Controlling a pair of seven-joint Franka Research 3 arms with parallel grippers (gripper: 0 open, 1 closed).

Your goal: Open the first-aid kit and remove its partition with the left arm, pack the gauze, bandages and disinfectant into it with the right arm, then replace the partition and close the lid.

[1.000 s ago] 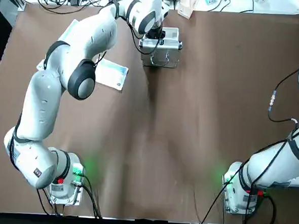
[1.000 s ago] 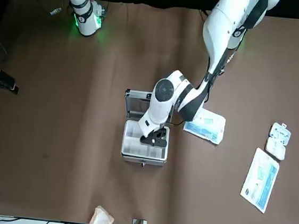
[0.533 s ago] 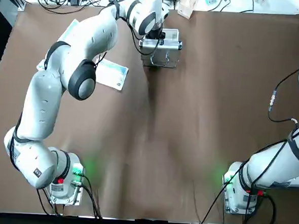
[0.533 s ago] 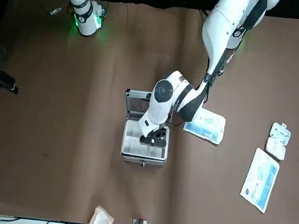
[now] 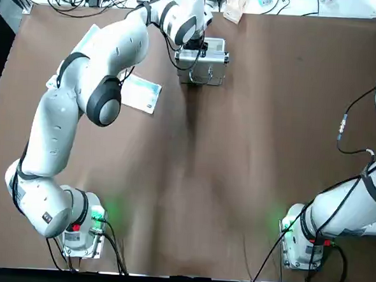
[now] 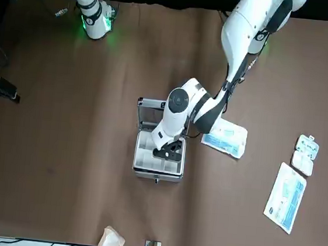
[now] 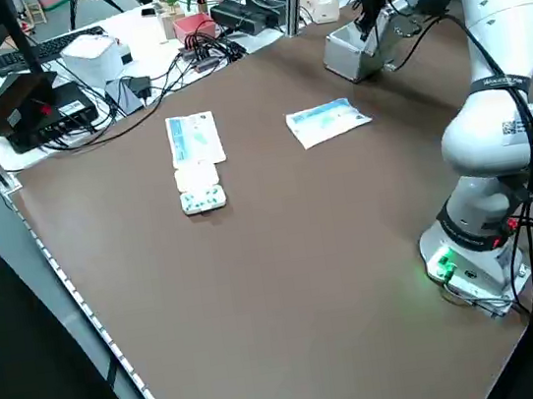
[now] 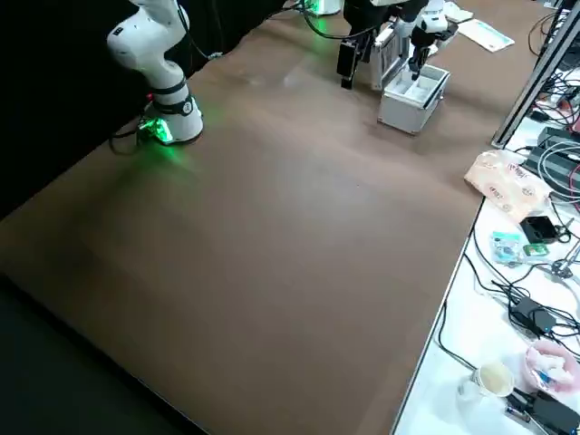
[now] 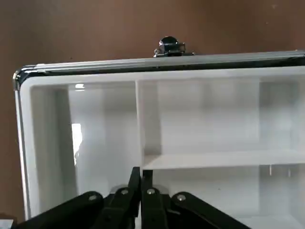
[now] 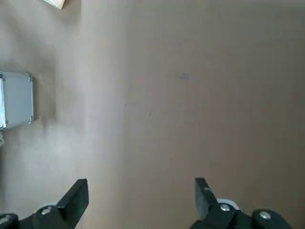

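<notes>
Case (image 6: 158,157) open at the far middle of the surface (image 5: 238,150), lid (image 6: 156,115) standing up on the side toward the arms. White divider tray (image 9: 200,129) still seated inside, filling the case from wall to wall, long axis running across the case parallel to the lid hinge.

Left pincer (image 6: 166,153) down inside the open case, directly over the tray; fingers (image 9: 136,186) pressed together at a divider wall of the tray, seemingly pinching it, though actual contact hard to confirm from the wrist view. Tray thus straight below and at the fingertips, so the coming move most likely a straight lift up out of the case, clear of the upright lid.

Right pincer (image 10: 140,200) well apart from the case, spread wide, holding nothing, hanging above bare surface. Left arm by far the nearer.

Flat blue-white pack (image 6: 226,138) just beside the case; another pack (image 6: 286,197) and a small white box (image 6: 305,154) farther toward the left arm's side.
</notes>
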